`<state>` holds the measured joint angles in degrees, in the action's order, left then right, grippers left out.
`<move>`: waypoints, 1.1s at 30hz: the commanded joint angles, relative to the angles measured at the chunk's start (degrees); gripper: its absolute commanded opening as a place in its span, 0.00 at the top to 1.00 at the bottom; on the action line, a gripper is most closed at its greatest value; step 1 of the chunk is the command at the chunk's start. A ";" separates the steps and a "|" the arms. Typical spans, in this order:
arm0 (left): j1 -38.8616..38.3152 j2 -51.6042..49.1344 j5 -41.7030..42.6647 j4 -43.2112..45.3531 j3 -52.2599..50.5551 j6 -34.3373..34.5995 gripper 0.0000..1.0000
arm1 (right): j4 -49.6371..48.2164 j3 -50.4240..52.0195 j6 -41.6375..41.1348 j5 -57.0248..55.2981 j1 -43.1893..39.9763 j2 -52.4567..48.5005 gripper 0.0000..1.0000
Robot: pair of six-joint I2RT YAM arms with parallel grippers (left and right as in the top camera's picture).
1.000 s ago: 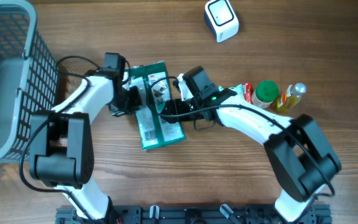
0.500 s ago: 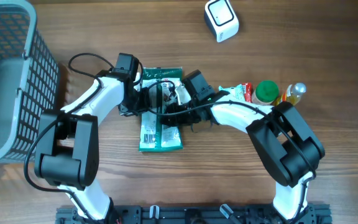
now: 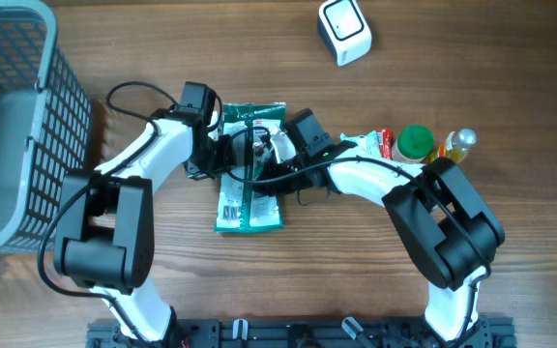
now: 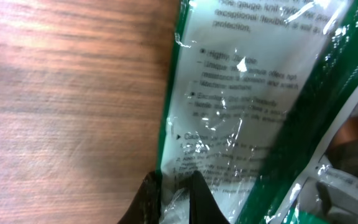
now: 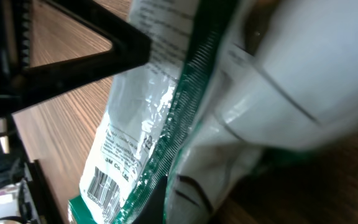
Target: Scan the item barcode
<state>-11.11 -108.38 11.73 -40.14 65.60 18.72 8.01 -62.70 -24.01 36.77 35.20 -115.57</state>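
Note:
The item is a green and white plastic packet (image 3: 249, 188) lying mid-table, with its barcode (image 3: 230, 208) face up near the packet's lower end. My left gripper (image 3: 217, 145) is shut on the packet's upper left edge. In the left wrist view, crinkled film (image 4: 241, 112) sits pinched between the dark fingers (image 4: 149, 198) of this gripper (image 4: 174, 202). My right gripper (image 3: 274, 150) is shut on the upper right edge. In the right wrist view, the packet (image 5: 148, 124) runs into that gripper's (image 5: 179, 202) jaws and the barcode (image 5: 101, 183) shows at the lower left. The white scanner (image 3: 344, 31) stands at the back.
A grey wire basket (image 3: 27, 116) fills the left side. Just behind my right arm stand a red and white tube (image 3: 382, 143), a green-capped jar (image 3: 415, 143) and a small yellow bottle (image 3: 454, 150).
The packet has shifted right and turned more upright along with my left gripper. The right gripper has closed on the packet's right edge.

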 commanded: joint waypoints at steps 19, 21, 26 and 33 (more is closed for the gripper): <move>9.09 11.61 -11.61 -10.12 6.51 -3.54 0.00 | 1.31 0.57 5.99 -4.85 0.39 -1.22 0.96; 9.11 11.61 -11.61 -10.08 6.51 -3.52 0.00 | 1.66 0.57 5.77 -4.81 0.39 -1.22 0.96; 9.09 11.61 -11.61 -10.08 6.51 -3.52 0.00 | 2.14 0.57 5.77 -4.83 0.39 -1.22 0.96; 9.09 11.61 -11.61 -10.05 6.51 -3.52 0.00 | 2.10 0.57 3.89 -3.67 0.33 -1.22 0.87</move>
<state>-2.17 -96.07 1.10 -50.15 72.23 15.70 9.82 -62.70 -19.55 33.39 35.38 -115.57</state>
